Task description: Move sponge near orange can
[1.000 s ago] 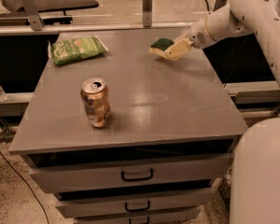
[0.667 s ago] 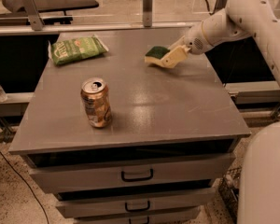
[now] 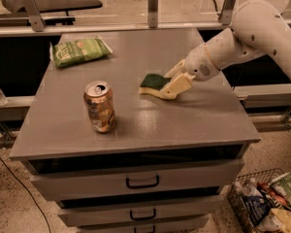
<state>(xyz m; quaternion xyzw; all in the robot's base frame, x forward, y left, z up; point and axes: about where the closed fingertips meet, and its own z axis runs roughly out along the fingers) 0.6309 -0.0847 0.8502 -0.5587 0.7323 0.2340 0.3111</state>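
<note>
The sponge [image 3: 153,82], dark green on top over pale yellow foam, is held just above the grey table top [image 3: 136,115] near its middle. My gripper [image 3: 170,83] comes in from the right and is shut on the sponge's right end. The orange can [image 3: 100,107] stands upright at the front left of the table, silver top with its opening showing. The sponge is a short way to the right of the can and a little behind it, apart from it.
A green chip bag [image 3: 79,51] lies at the table's back left. Drawers [image 3: 141,181] sit under the table top. A wire basket of packets [image 3: 271,205] stands on the floor at the lower right. A metal rail [image 3: 111,28] runs behind the table.
My gripper has carried the sponge from the back right of the table forward and left toward the can. The can and chip bag have not moved.
</note>
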